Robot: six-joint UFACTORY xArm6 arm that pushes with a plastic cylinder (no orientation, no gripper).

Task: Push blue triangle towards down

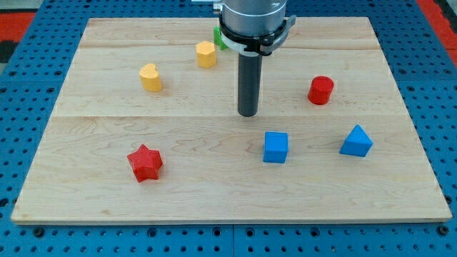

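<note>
The blue triangle point(355, 140) lies on the wooden board point(107, 200) at the view's right, below the middle. My tip point(248, 113) rests on the board near its centre. It is well to the left of the blue triangle and a little above it, not touching it. A blue cube point(275, 147) lies just below and right of my tip, between the tip and the triangle.
A red cylinder point(320, 90) stands above the blue triangle. A red star point(145, 163) lies at lower left. A yellow heart point(151, 77) and a yellow hexagon point(206, 54) lie at upper left. A green block point(218, 37) is partly hidden behind the arm.
</note>
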